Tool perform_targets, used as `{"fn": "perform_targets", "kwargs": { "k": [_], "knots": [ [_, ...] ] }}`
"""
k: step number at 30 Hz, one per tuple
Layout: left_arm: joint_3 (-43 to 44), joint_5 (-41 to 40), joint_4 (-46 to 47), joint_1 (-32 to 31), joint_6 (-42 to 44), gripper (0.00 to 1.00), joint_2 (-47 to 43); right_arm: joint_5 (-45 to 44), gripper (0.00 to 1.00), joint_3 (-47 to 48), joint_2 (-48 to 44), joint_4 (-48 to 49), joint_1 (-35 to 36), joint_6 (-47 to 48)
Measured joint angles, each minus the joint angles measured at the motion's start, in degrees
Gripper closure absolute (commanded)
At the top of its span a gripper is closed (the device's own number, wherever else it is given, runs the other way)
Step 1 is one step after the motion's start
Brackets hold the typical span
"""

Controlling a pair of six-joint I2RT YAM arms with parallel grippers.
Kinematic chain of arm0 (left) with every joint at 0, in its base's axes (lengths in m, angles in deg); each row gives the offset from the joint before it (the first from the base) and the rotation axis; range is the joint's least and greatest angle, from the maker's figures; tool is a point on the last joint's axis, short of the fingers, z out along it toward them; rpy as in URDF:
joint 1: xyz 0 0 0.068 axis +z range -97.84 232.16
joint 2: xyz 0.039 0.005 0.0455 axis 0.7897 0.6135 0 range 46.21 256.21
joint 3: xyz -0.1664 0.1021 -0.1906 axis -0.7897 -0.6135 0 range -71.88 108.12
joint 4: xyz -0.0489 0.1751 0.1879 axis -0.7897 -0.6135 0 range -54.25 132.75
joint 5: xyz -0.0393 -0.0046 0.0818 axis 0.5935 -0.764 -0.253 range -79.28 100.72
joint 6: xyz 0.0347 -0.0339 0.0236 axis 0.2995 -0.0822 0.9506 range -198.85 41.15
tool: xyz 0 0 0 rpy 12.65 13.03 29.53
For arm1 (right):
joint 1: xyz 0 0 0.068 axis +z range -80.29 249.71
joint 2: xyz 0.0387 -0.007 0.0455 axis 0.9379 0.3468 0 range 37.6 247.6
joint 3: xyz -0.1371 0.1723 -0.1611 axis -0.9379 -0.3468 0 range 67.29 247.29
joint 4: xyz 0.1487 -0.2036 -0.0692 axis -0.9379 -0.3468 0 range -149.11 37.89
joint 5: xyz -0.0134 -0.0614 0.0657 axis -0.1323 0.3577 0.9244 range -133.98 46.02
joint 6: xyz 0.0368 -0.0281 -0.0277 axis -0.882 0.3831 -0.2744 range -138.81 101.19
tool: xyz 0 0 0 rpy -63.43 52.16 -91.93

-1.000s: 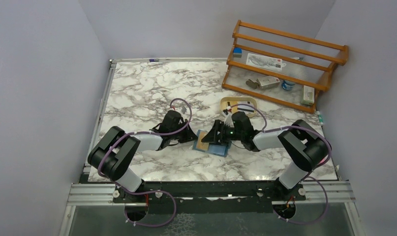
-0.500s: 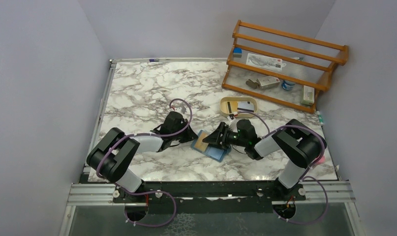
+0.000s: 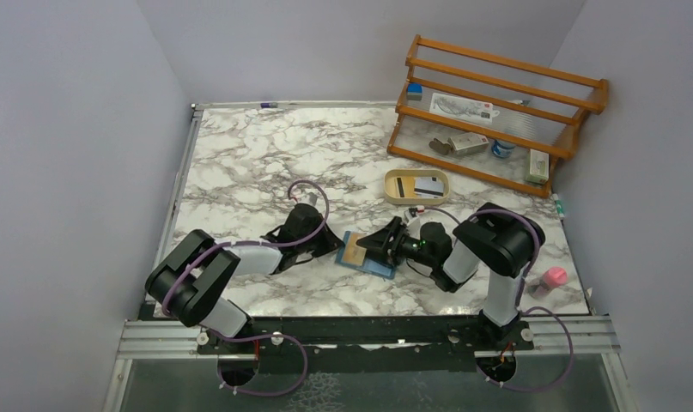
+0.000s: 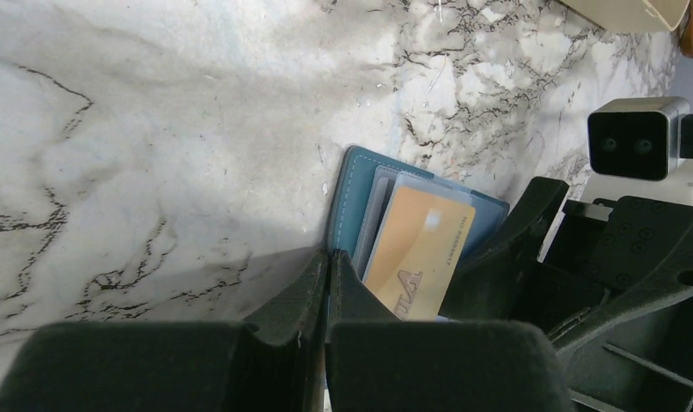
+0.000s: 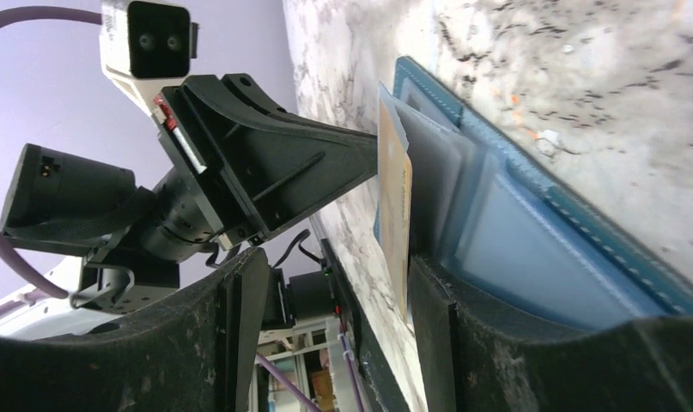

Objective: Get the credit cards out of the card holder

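The teal card holder [image 3: 370,257] lies open on the marble table between the two arms. A yellow-orange card [image 3: 354,251] sticks out of its pocket. In the left wrist view, my left gripper [image 4: 328,262] is shut on the holder's [image 4: 349,202] near edge, beside the yellow card [image 4: 420,249]. My right gripper [image 5: 338,283] is open, with the yellow card's [image 5: 396,206] thin edge between its fingers, close to the finger resting on the holder [image 5: 540,249]. A whitish card [image 3: 428,185] lies in the tan tray.
The tan oval tray [image 3: 394,187] sits just behind the right gripper. A wooden rack [image 3: 497,103] with small items stands at the back right. A pink object [image 3: 552,277] lies by the right arm's base near the table's right edge.
My right gripper has stayed at the card holder but turned, and the arm has shifted. The left gripper has stayed on the holder, which shifted slightly.
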Motion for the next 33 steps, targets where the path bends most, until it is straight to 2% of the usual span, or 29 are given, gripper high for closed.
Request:
{"fn": "perform_targets", "kwargs": {
  "k": [8,24,29,33],
  "knots": [
    [-1.81,-3.08,0.22,-0.42,-3.21,1.00,-1.99,-0.94,0.35,0.13,2.75,7.37,1.05,-3.30],
    [-2.73,-8.46,0.28,-2.60,-7.10,1.00,-2.99,-1.66,0.35,4.15,5.27,8.15,2.12,-5.70],
    [-2.73,-9.77,0.28,-2.73,-7.32,1.00,-3.10,-1.51,0.35,6.51,5.22,5.09,2.27,-4.87],
    [-2.73,-10.25,0.09,-2.80,-7.30,1.00,-3.41,-0.48,0.36,9.84,3.61,-5.09,2.47,-1.33]
  ]
}}
